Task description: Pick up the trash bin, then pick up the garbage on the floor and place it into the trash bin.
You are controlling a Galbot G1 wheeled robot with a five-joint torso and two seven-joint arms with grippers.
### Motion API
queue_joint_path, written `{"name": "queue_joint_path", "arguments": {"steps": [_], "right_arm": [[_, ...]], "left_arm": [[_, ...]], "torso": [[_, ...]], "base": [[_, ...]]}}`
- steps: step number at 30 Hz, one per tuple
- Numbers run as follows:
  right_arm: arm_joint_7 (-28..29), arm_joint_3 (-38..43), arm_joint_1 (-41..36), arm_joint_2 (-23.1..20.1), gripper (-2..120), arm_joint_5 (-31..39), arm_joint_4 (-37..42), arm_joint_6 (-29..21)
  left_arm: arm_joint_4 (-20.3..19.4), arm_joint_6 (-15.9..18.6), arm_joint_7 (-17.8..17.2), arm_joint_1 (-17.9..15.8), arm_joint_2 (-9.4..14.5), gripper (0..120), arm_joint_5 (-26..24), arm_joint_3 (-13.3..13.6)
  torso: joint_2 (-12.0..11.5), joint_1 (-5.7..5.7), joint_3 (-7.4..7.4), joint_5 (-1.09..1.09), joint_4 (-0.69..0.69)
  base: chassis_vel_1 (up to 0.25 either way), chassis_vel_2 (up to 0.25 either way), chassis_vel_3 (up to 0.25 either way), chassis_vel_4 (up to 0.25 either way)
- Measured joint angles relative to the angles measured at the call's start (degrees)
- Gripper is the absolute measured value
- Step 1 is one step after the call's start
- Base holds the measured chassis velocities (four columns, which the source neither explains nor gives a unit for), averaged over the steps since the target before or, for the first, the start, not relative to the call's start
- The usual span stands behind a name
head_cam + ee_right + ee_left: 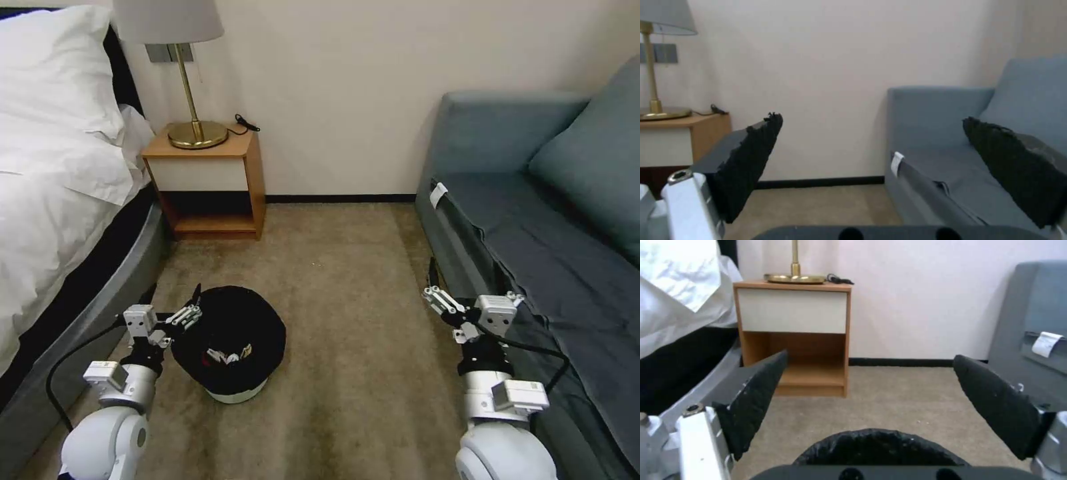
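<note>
The trash bin [230,333], round with a black bag and a white base rim, sits on the carpet at the lower left. Some garbage [227,355] lies inside it: a few small wrappers in white, red and gold. My left gripper [193,308] is open at the bin's left rim, holding nothing. In the left wrist view its two black pads [755,400] stand wide apart above the bin's black rim [876,446]. My right gripper [435,288] hangs open and empty beside the sofa's front edge, its pads [746,166] spread apart.
A bed [60,200] runs along the left, close to my left arm. A wooden nightstand [207,180] with a brass lamp [193,130] stands against the far wall. A grey-blue sofa [533,233] lines the right. Bare carpet [347,280] lies between them.
</note>
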Motion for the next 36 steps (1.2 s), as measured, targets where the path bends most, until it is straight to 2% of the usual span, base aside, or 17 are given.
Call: {"name": "queue_joint_path", "arguments": {"steps": [9, 17, 25, 36], "right_arm": [[-0.63, -0.26, -3.03, 4.16, 100, -6.13, -1.89, 3.63], [0.03, -1.92, -4.16, 5.83, 100, -8.17, -4.80, 3.93], [0.06, -2.79, -3.11, 7.46, 100, -9.85, -10.16, 5.73], [-0.03, -2.92, -2.18, 8.53, 100, -10.44, -13.54, 6.07]], "left_arm": [[-3.82, -1.81, -1.97, 3.02, -0.69, 100, 3.73, 0.77], [-4.40, -2.77, -2.58, 4.22, -0.89, 100, 5.20, 1.56], [-1.18, -4.63, -2.64, 3.93, -1.19, 100, 6.16, 1.92], [2.40, -6.51, -2.66, 3.10, -1.66, 100, 6.37, 2.84]], "torso": [[0.00, 0.00, 0.00, 0.00, 0.00], [0.00, 0.00, 0.00, 0.01, 0.00], [0.00, 0.00, 0.00, 0.01, 0.00], [0.00, 0.00, 0.00, 0.01, 0.00]], "base": [[0.000, 0.000, 0.000, 0.000], [0.000, 0.000, 0.000, 0.000], [0.000, 0.000, 0.000, 0.000], [0.000, 0.000, 0.000, 0.000]]}}
